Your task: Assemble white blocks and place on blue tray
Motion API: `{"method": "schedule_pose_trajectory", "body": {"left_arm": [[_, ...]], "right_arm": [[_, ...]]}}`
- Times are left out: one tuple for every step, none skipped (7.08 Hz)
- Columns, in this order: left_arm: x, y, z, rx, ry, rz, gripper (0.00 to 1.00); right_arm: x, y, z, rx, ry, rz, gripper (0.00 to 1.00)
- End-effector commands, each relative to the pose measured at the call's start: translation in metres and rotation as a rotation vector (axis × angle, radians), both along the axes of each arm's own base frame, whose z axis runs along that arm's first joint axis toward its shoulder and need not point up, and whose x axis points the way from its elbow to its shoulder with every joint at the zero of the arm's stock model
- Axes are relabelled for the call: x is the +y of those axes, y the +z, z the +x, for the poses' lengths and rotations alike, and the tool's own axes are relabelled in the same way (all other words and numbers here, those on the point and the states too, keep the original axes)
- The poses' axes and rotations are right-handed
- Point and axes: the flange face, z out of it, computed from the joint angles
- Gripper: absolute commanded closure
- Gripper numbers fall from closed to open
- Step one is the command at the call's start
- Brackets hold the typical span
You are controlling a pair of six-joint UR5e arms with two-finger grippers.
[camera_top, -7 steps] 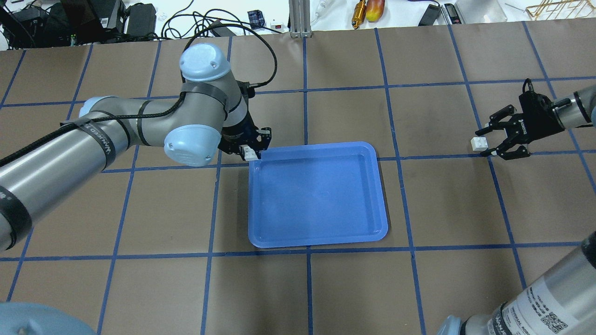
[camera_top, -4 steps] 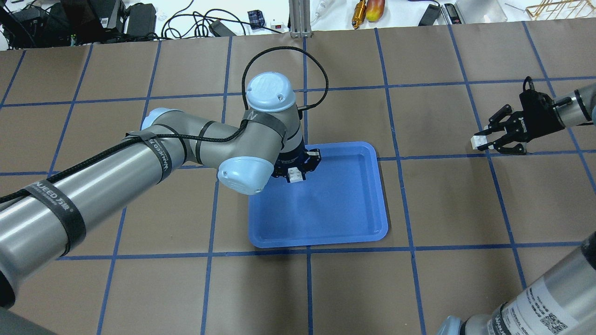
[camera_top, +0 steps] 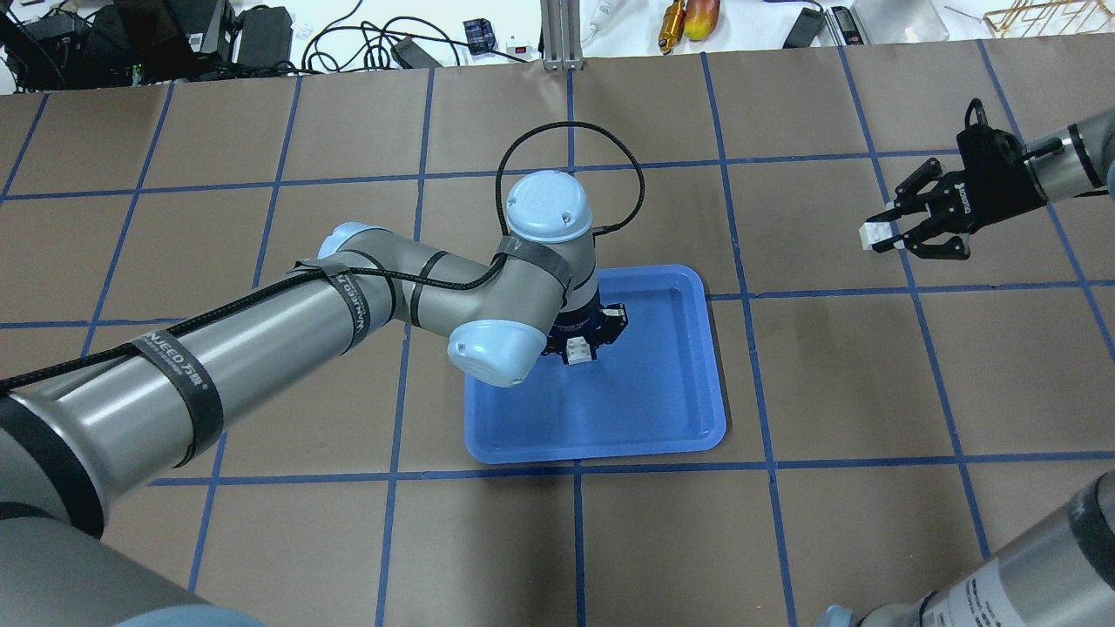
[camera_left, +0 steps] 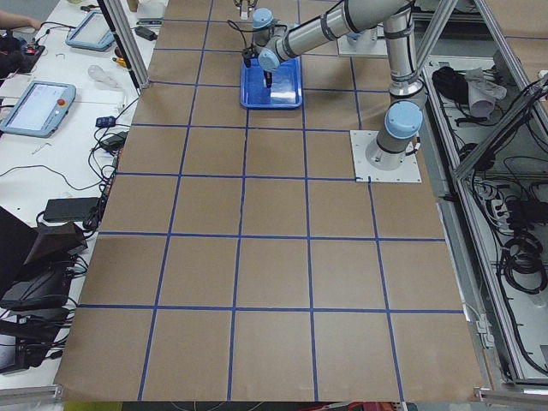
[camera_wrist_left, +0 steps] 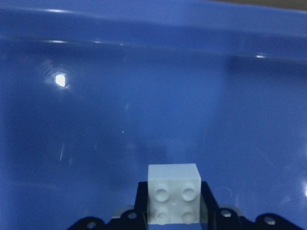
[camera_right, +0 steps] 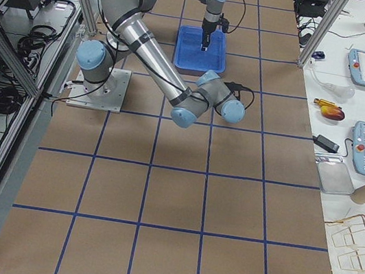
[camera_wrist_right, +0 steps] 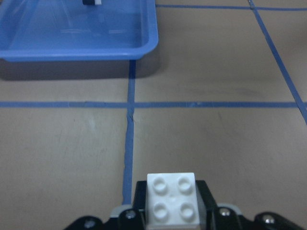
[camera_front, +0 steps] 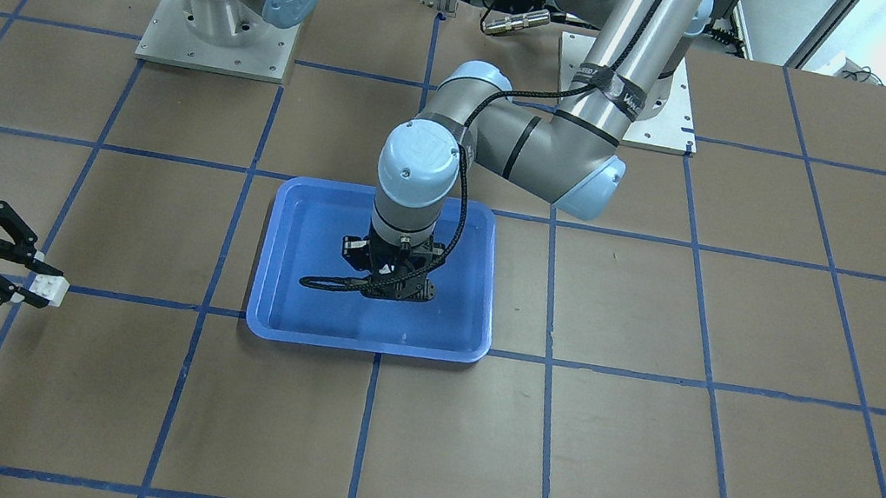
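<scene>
The blue tray (camera_top: 671, 427) lies mid-table. My left gripper (camera_top: 579, 348) points down over the tray's middle and is shut on one white block (camera_top: 576, 351), studs up in the left wrist view (camera_wrist_left: 173, 200), just above the tray floor (camera_wrist_left: 144, 96). My right gripper (camera_top: 880, 235) is far to the right of the tray, above the table, shut on the other white block (camera_top: 872, 233), which also shows in the right wrist view (camera_wrist_right: 171, 197) and the front view (camera_front: 48, 287). The two blocks are apart.
The brown table has a blue tape grid (camera_top: 575, 470). Cables, tools and boxes (camera_top: 688, 22) lie beyond the far edge. The left arm's wrist (camera_top: 492, 348) overhangs the tray's left rim. In the right wrist view the tray (camera_wrist_right: 76, 48) lies ahead to the left.
My left arm has carried its block right, from the tray's far-left corner to over the tray. My right gripper has closed on its block and moved toward the table's far side.
</scene>
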Motion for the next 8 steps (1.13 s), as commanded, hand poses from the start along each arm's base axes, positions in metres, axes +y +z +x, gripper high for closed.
{"method": "schedule_pose_trajectory", "body": {"left_arm": [[-0.003, 0.006, -0.001, 0.007, -0.024, -0.018, 0.00], [-0.013, 0.034, 0.011, 0.022, -0.098, -0.070, 0.00], [-0.033, 0.061, 0.047, 0.035, -0.085, -0.091, 0.00], [-0.042, 0.068, 0.079, 0.079, -0.046, -0.053, 0.15], [-0.044, 0.065, 0.095, 0.130, -0.022, -0.039, 0.38], [-0.038, 0.053, 0.100, 0.135, -0.076, -0.022, 0.77], [-0.031, 0.045, 0.099, 0.137, -0.061, -0.013, 0.91], [-0.026, 0.036, 0.094, 0.130, -0.028, 0.014, 0.98]], "right_arm": [[0.033, 0.026, 0.085, -0.019, 0.044, 0.047, 1.00], [0.053, 0.030, 0.128, -0.031, 0.069, 0.058, 1.00], [0.062, 0.029, 0.167, -0.032, 0.115, 0.038, 0.99], [0.066, 0.023, 0.204, -0.017, 0.115, 0.038, 0.99], [0.075, 0.017, 0.253, 0.012, 0.150, 0.022, 0.99], [0.085, 0.008, 0.295, 0.030, 0.147, -0.004, 0.99], [0.090, -0.014, 0.316, 0.056, 0.122, -0.025, 0.99], [0.097, -0.039, 0.330, 0.057, 0.094, -0.017, 0.99]]}}
